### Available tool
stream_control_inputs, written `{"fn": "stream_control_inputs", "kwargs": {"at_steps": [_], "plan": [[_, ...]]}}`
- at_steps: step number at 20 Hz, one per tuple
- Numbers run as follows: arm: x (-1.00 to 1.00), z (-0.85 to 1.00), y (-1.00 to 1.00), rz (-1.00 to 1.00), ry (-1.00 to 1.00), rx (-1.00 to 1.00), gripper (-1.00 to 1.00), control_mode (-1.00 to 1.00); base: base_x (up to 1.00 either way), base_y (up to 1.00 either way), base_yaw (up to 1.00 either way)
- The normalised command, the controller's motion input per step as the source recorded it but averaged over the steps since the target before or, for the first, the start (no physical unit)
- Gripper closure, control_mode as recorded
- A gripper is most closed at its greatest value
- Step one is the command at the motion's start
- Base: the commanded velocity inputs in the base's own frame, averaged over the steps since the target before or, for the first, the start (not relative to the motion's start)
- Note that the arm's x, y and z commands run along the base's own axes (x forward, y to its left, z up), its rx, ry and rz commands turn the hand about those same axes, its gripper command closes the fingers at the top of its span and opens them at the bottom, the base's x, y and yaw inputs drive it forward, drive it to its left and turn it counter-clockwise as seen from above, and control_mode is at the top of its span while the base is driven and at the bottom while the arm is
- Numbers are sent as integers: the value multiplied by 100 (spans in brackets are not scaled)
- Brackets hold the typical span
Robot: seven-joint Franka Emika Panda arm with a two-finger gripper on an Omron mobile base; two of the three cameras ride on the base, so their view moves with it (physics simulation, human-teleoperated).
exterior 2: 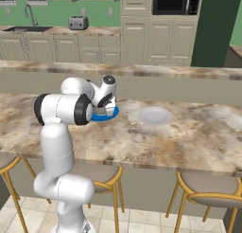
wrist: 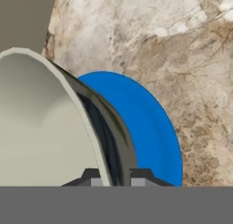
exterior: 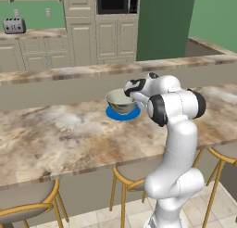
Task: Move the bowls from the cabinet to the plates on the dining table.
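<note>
Bowl rim, glossy grey-white and thin-walled, sits pinched between the two dark finger tips of the gripper: in the hand view one tip stands inside the smooth pale hollow and the other outside against the darker mottled wall, so the gripper is clamped on the bowl's edge. Under and beside the bowl lies the blue plate, a flat, evenly coloured disc with a clean round outline. From the left base view the bowl sits over the blue plate, deep and rounded, its outer wall dull grey with faint dark streaks; whether it rests fully on the plate or is held just above it I cannot tell. The plate lies on the table, a long stone slab with a mottled beige-brown, cloudy pattern and a squared edge. In the right base view a second plate, pale whitish, flat and round, lies on the same top, apart from the blue one. Round stools with curved yellow frames and grey seats stand under the table's near edge. Farther back run beige panelled units, a silver toaster on the stone worktop, and a black microwave set in a tall unit.
</note>
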Motion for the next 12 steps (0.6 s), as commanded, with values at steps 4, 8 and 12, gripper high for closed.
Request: {"fn": "stream_control_inputs", "kwargs": {"at_steps": [4,8,12], "plan": [[0,0,2,0,0,0,100,-100,0,0,0],[0,0,0,0,0,0,-100,-100,0,0,0],[0,0,0,0,0,0,-100,-100,0,0,0]]}}
